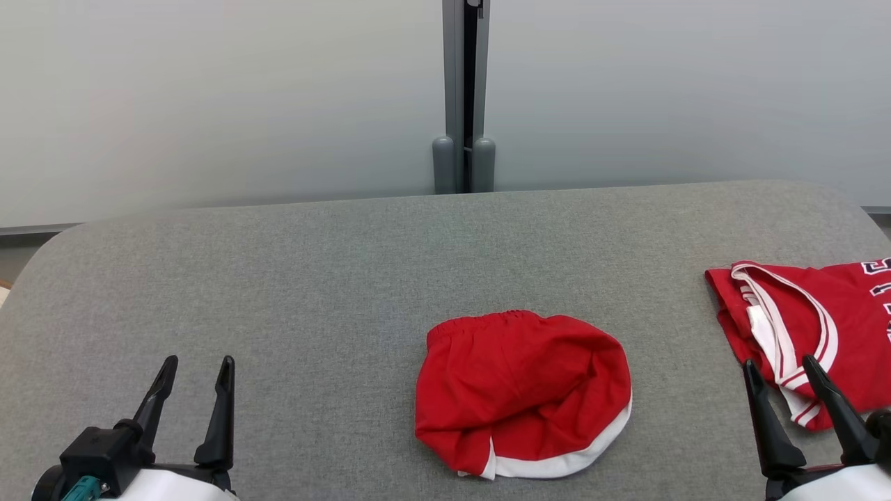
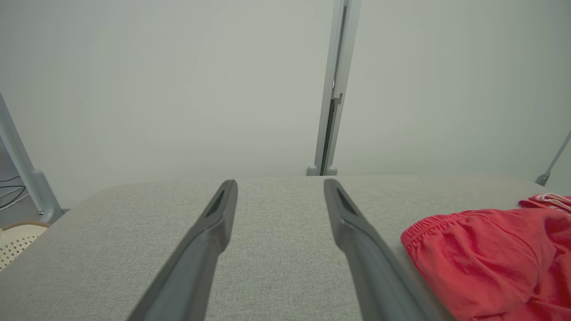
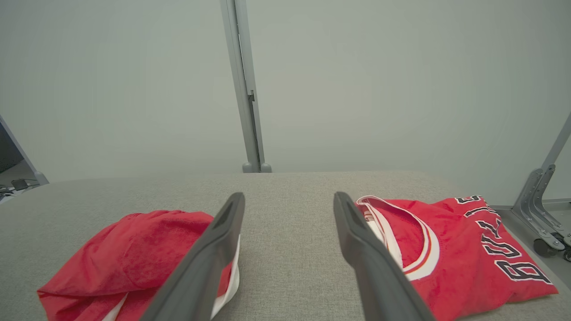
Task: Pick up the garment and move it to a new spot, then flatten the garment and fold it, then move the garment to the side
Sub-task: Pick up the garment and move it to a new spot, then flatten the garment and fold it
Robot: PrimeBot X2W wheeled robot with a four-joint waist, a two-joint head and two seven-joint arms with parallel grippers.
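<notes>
Shorts: crumpled mid-table, between your grippers, untouched.
Your left gripper: spread wide, empty.
Your right gripper: spread wide, empty, by the jersey.
Progress: seemingly unstarted; pickup, flattening, folding and setting aside all remain.

The left pincer and right pincer each had two long, tapered black fingers on black mounts (teal connector, left side) and white forearm casings.

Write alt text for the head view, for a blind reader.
Crumpled red shorts lie near the front of a grey table, a red jersey at its right edge. The left gripper and right gripper sit open at the lower corners.
</notes>
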